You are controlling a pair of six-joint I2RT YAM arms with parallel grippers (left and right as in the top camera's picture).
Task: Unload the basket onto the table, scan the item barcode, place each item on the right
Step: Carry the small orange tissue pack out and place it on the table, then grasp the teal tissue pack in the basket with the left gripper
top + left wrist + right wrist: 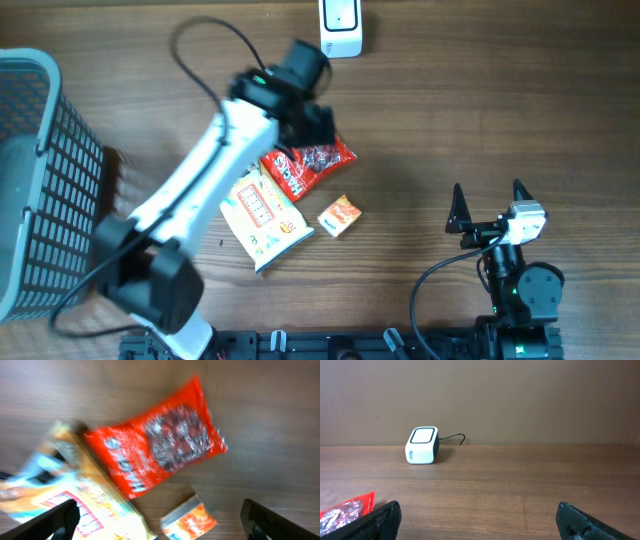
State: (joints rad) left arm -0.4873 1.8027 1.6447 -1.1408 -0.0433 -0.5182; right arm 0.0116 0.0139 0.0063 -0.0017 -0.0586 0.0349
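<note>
Hovering above the red snack pouch, the left gripper was seen with its fingers spread wide and nothing pinched between them. The pouch was laid flat on the wooden table, one end against a yellow snack bag, near a small orange box and well apart from the white scanner. It was judged light, soft and crinkly, its glossy film likely to slip or buckle; a sealed end edge was thought the surest hold. The right gripper was parked well apart, likewise spread and empty.
</note>
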